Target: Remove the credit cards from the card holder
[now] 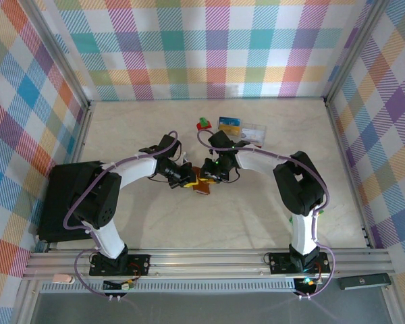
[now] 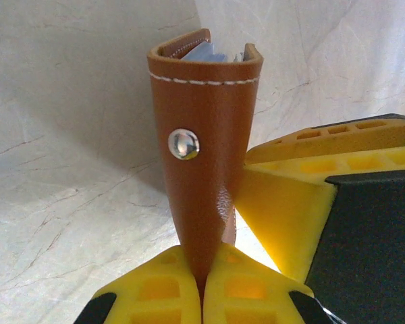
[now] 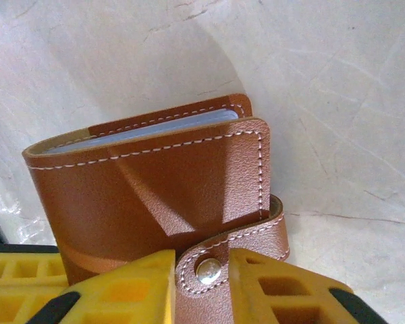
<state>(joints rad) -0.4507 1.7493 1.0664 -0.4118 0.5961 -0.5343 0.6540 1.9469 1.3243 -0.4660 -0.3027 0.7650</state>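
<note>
Although the top view shows both arms meeting at mid-desk (image 1: 256, 209), the card holder (image 1: 201, 183) is a small brown patch there between the left gripper (image 1: 187, 177) and the right gripper (image 1: 212, 173), too small for us to read either grip. A clear plastic box (image 1: 248, 132) lies well apart, toward the back wall.

From the left wrist we see the left gripper (image 2: 202, 287) clamped shut on the lower edge of the card holder (image 2: 202, 189). It stands upright, with a metal snap (image 2: 183, 144) facing the lens. A yellow finger (image 2: 290, 202) of the right gripper sits just beside it.

From the right wrist, the right gripper (image 3: 202, 287) straddles the snap strap (image 3: 246, 239) with its jaws narrow. Whether they pinch it or merely flank it we cannot tell.

We judge the step to be popping that strap. It is best gripped close to the snap and peeled straight off the cover while the left clamp holds firm, without twisting.

Between the covers we make out only bluish-grey sleeves (image 3: 155, 128) — whether the credit cards sit inside is hidden, and the holder's lower edge is cut off by the fingers.
</note>
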